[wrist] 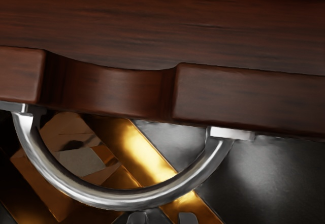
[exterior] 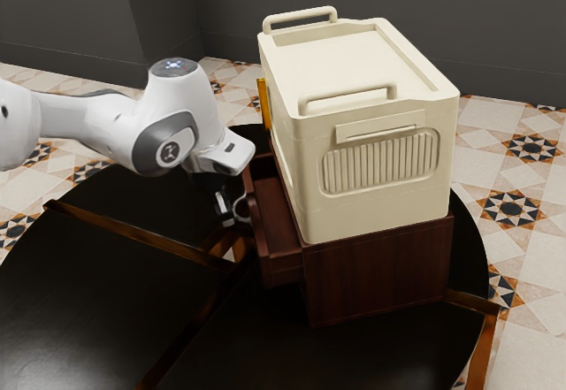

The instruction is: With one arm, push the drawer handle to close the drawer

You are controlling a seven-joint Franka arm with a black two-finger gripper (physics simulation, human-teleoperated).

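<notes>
Our gripper point(exterior: 232, 221) is at the front of the drawer point(exterior: 283, 238), beside its handle point(exterior: 234, 207). The fingers point(wrist: 188, 218) stand apart with a gap between them, so we have it unclenched and grasping nothing. In the wrist view their tips lie close by the outermost part of the handle's curve; we cannot tell whether they touch it.

The drawer is partly out of the dark reddish wooden cabinet point(exterior: 380, 271), reaching toward the exterior view's left, with part of its inside showing. Its handle is a shiny metal half-ring, fixed at both ends to the drawer's front, which has a scooped dip along its upper edge.

On top of the cabinet we see a cream box point(exterior: 354, 58) with two raised bar handles and a ribbed panel on one side. An orange-yellow thing point(exterior: 263, 104) is upright by the box's far left side in the exterior view. The cabinet stands on our round, dark surface point(exterior: 88, 310), crossed by brown strips, above a patterned tile floor point(exterior: 531, 204).
</notes>
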